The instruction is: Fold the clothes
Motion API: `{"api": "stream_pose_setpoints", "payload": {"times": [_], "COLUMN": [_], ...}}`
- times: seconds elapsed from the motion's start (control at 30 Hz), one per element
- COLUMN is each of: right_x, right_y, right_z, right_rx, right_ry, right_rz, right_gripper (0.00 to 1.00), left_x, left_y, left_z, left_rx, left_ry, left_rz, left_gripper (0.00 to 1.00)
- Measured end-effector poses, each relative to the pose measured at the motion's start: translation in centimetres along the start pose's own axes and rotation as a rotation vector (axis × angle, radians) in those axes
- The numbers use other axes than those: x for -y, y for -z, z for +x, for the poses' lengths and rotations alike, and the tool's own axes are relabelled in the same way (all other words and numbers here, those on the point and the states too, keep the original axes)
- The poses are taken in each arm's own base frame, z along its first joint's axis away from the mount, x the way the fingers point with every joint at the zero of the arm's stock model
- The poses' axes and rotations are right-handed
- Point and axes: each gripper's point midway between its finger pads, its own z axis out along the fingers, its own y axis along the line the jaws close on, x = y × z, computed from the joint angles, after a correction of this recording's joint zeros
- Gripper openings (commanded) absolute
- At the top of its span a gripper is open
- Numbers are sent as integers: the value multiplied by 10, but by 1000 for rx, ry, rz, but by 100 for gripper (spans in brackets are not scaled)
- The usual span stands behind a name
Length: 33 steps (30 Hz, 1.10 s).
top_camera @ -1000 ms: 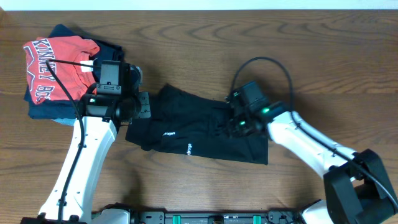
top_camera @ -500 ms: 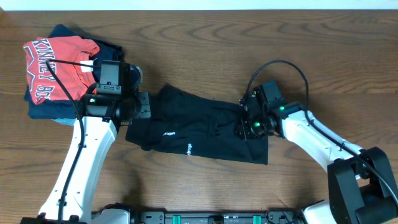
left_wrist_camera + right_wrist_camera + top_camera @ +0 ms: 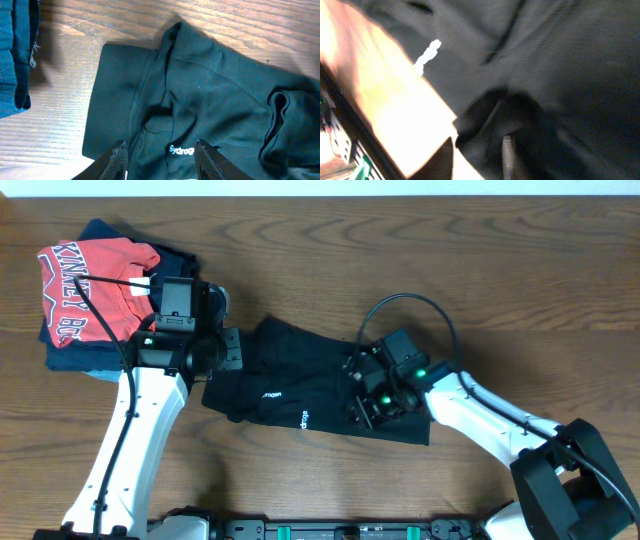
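The black trousers [image 3: 300, 380] look limp and light, so pinch a hem corner. The left end effector [image 3: 161, 150] stands apart above them. The right end effector [image 3: 476, 150] is blurred, so I can't tell.

Overhead: even, bright light, sharp; soft shadows on table [image 3: 300, 240]. Right wrist: heavy motion blur, table washed out by glare (grain lost). Left wrist: crisp, black garment [image 3: 210, 100] dim.
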Motion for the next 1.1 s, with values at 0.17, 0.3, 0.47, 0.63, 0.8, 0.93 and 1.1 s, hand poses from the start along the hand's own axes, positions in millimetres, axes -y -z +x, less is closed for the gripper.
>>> {"api": "stream_pose_setpoints", "payload": {"times": [0.17, 0.3, 0.47, 0.63, 0.8, 0.93, 1.1], "right_x": [-3, 7, 27, 45, 46, 49, 60], "right_y": [-1, 11, 40, 45, 38, 21, 2], "right_z": [-4, -33, -74, -79, -82, -86, -92], "right_rx": [17, 118, 278, 319, 328, 327, 331], "right_ry": [67, 39, -85, -168, -137, -106, -83], "right_rz": [-1, 4, 29, 126, 182, 223, 251], "right_gripper": [40, 45, 49, 56, 61, 72, 43], "left_x": [0, 0, 0, 1, 1, 1, 0], "left_y": [0, 0, 0, 0, 0, 0, 0], "left_z": [0, 0, -1, -4, -4, -4, 0], "left_rx": [0, 0, 3, 17, 18, 16, 1], "left_ry": [0, 0, 0, -2, -2, -2, 0], "left_rz": [0, 0, 0, 3, 4, 3, 0], "left_gripper": [45, 45, 45, 45, 45, 45, 46]}}
